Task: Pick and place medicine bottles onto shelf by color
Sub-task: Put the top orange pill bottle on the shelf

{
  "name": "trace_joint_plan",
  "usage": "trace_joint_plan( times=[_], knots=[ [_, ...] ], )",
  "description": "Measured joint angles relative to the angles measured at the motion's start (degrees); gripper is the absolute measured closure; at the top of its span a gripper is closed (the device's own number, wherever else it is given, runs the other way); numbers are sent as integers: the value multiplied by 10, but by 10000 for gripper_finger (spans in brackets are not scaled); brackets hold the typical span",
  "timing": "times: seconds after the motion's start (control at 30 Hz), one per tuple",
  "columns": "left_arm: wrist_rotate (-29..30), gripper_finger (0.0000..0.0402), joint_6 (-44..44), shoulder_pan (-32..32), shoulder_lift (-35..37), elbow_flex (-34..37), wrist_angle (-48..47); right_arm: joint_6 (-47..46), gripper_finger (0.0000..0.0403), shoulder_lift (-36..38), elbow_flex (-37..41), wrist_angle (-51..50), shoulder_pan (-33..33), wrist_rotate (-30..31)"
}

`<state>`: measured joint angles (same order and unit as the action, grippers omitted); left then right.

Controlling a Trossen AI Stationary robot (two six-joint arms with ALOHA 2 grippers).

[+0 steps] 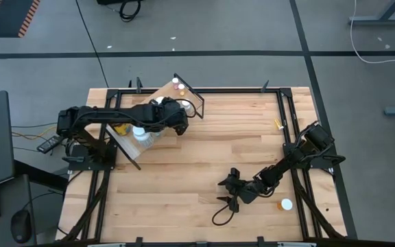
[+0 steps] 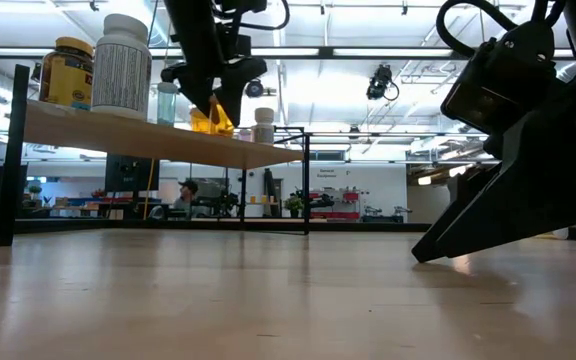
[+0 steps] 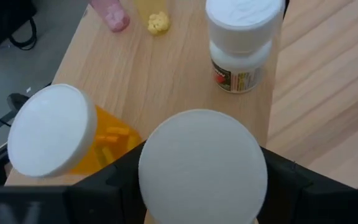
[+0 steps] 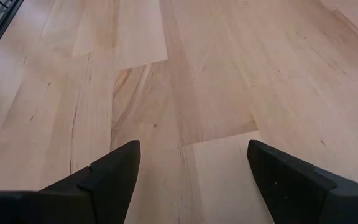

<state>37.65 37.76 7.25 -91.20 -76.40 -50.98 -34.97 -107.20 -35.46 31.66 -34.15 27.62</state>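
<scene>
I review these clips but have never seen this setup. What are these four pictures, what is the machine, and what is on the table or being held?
Two dark robot arms work at a wooden table. One picture looks straight down, one looks level across the tabletop, and two come from cameras on the arms' wrists. The left gripper is over the shelf, a plywood board on a black frame, with a white-capped bottle between its fingers; whether it is gripped or just released is unclear. Beside it stand an orange vial and a small white bottle. The right gripper is open and empty, low over bare wood. One orange vial lies near the table's edge.
</scene>
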Motion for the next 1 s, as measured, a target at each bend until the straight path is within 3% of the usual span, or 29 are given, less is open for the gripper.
trace_joint_plan(
  times=[0.6, 1.0],
  knots=[
    [8, 169, -4, 6, 0, 0, -5, 0, 95, 0, 0, 0, 0, 0],
    [0, 87, -8, 12, 1, 0, -16, 0, 95, 0, 0, 0, 0, 0]
  ],
)
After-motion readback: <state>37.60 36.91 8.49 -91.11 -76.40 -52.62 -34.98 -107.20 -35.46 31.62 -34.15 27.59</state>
